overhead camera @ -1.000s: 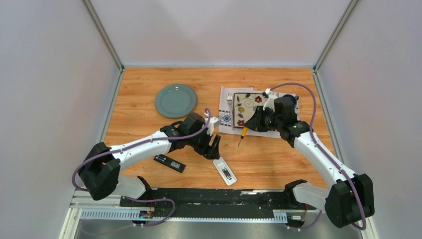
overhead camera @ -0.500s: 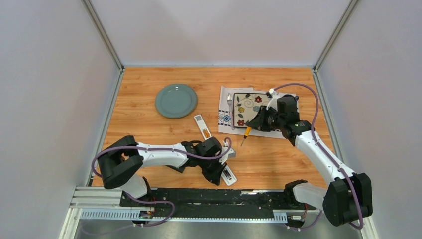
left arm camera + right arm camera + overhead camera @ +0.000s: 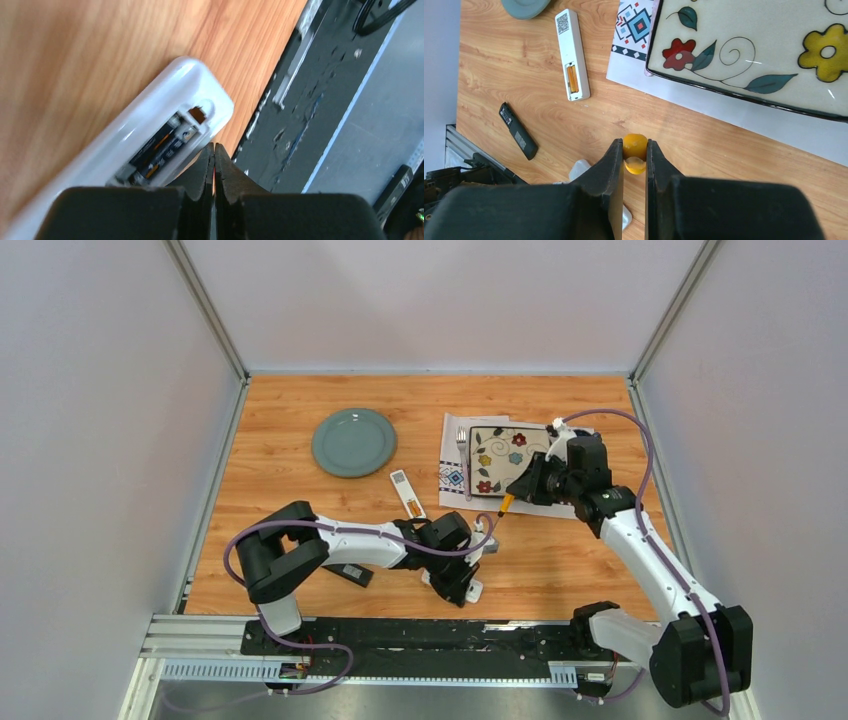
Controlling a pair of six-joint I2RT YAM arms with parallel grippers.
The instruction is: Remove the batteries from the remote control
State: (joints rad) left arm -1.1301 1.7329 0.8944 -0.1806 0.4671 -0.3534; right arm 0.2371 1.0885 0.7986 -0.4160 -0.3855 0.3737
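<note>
Wooden desk (image 3: 560, 570) — left gripper (image 3: 214, 150) swung down to white remote (image 3: 165, 100), now pressed together beside open bay, batteries (image 3: 162, 147) still inside — right gripper (image 3: 634, 150) pinching screwdriver (image 3: 635, 145)

batteries (image 3: 161, 149): two, dark with orange, side by side in open compartment | remote control (image 3: 165, 95): white, back up, flat on tabletop (image 3: 75, 50)

Left arm (image 3: 345, 537): folded at the elbow on the left and carried low toward the right, with the wrist turned to the near edge. The left pincer (image 3: 214, 152) is seen with both fingers pressed flat together. Right arm (image 3: 650, 555): extended from the near right toward the far side, with the wrist angled left and downward. The right pincer (image 3: 635, 146) is clamped on the handle of the orange-handled screwdriver (image 3: 635, 162).
</note>
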